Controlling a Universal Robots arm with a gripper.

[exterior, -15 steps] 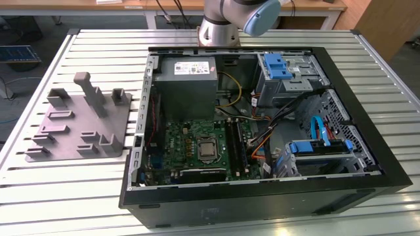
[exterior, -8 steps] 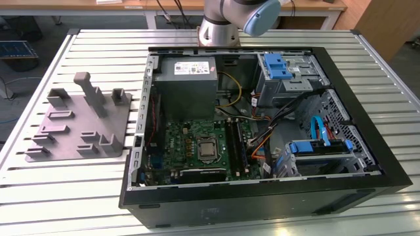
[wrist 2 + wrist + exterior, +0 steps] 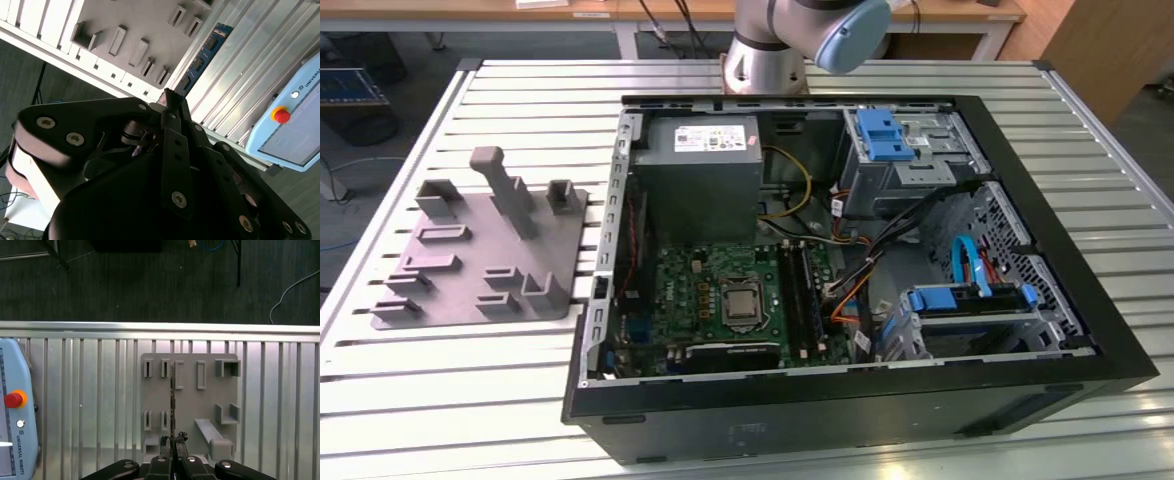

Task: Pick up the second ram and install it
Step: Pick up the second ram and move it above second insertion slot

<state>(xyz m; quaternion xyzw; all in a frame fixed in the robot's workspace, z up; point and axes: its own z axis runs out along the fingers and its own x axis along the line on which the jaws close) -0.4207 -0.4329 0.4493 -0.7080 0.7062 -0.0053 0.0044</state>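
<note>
The black gripper [image 3: 172, 96] pinches one end of the ram [image 3: 206, 52], a thin flat blue strip with dark chips, over the grey slotted fixture [image 3: 190, 405].

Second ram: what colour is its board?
Blue board with dark chips; the second ram shows best in the second wrist view.

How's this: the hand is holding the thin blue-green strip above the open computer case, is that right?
Not quite. The hand does hold the thin blue-green strip, but above the grey fixture with upright posts, not the computer case; the first wrist view shows it.
</note>
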